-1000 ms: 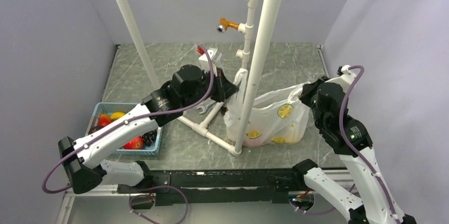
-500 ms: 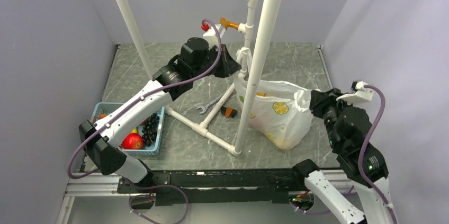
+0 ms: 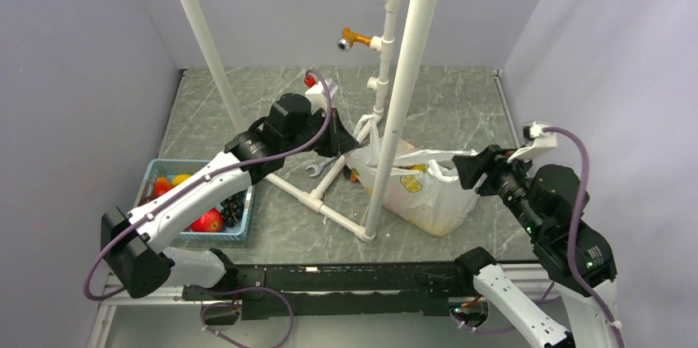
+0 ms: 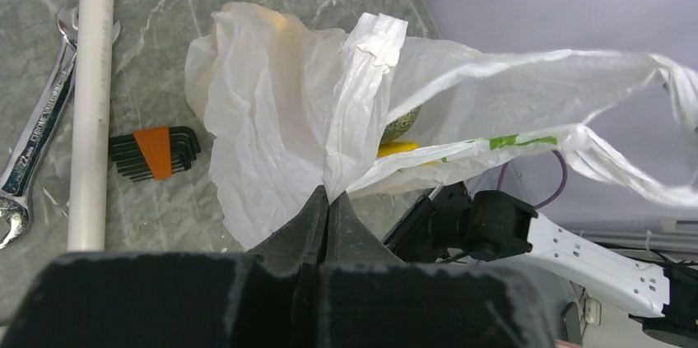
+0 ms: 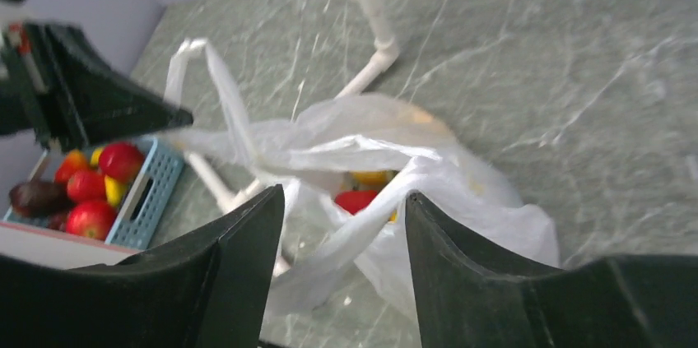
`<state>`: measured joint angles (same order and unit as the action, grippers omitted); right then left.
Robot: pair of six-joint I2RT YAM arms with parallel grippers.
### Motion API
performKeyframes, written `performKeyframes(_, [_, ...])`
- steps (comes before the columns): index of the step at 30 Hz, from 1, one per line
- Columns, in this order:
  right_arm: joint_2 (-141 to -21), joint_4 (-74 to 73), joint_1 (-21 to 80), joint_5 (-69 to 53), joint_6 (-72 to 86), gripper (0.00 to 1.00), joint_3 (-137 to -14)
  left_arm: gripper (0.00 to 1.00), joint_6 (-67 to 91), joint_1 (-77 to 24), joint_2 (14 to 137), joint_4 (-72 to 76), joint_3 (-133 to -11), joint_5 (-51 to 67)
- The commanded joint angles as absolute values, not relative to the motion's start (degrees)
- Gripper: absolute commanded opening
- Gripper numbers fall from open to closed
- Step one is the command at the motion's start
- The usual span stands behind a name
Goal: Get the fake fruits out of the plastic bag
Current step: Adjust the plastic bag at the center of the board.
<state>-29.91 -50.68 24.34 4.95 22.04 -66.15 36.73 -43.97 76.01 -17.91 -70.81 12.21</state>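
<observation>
The plastic bag (image 3: 428, 200) lies crumpled on the marble table, its mouth stretched between my two grippers. My left gripper (image 3: 342, 139) is shut on the bag's left rim (image 4: 346, 118), fingertips pinched on the film (image 4: 329, 194). Fake fruits show inside: a green melon (image 4: 402, 126), a yellow piece (image 4: 399, 149), a red fruit (image 5: 355, 200). My right gripper (image 5: 342, 200) stands open at the bag's right side (image 3: 461, 169). A loose white handle strip (image 5: 387, 216) runs between its fingers and touches the right one.
A light-blue basket (image 3: 156, 169) at the left holds red apples (image 3: 207, 220) and dark grapes (image 3: 233, 206). A tall white pipe (image 3: 403, 93) stands in front of the bag, with floor pipes (image 3: 321, 200). A wrench (image 4: 41, 142) and hex keys (image 4: 152, 152) lie beside them.
My right gripper has opened and let go of the bag's handle, shifting left. My left gripper rose with the bag, then came back down; the bag has sagged lower.
</observation>
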Motion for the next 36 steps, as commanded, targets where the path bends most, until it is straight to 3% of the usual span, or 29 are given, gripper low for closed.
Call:
performKeyframes(1, [-33.63,-50.32,24.26,14.67,19.06,0.59,-73.21,0.00,38.74,-43.80,72.09,-13.78,-68.89,13.62])
performKeyframes(2, [-34.71,-48.93,24.27,14.59,18.43,0.61,-73.98,0.00,38.76,-43.78,71.89,-13.93,-68.65,13.24])
performKeyframes(4, [-36.64,-46.85,24.26,13.56,17.19,0.80,-76.12,0.00,38.78,-43.84,71.44,-15.02,-68.55,12.53])
performKeyframes(6, [-37.93,-45.39,24.25,12.35,16.65,0.92,-77.77,0.00,38.36,-43.79,71.06,-15.67,-68.91,11.78])
performKeyframes(12, [-41.99,-37.59,24.24,1.56,17.09,0.98,-75.57,0.00,38.01,-43.82,70.22,-14.79,-69.19,10.76])
performKeyframes(15, [-46.59,-32.98,24.20,-5.61,21.18,0.94,-72.38,0.00,39.29,-43.80,69.54,-13.00,-68.52,8.94])
performKeyframes(21, [-52.09,-27.65,24.25,-16.50,25.07,0.61,-64.81,0.00,42.04,-43.86,72.89,-19.01,-74.08,2.90])
performKeyframes(26, [-48.37,-33.27,24.26,-14.10,24.84,0.44,-57.14,0.00,44.21,-43.85,74.40,-18.29,-74.74,0.19])
performKeyframes(36, [-38.60,-45.63,24.39,-20.97,31.39,0.35,-40.42,0.00,45.46,-43.79,77.72,-21.66,-80.27,-7.58])
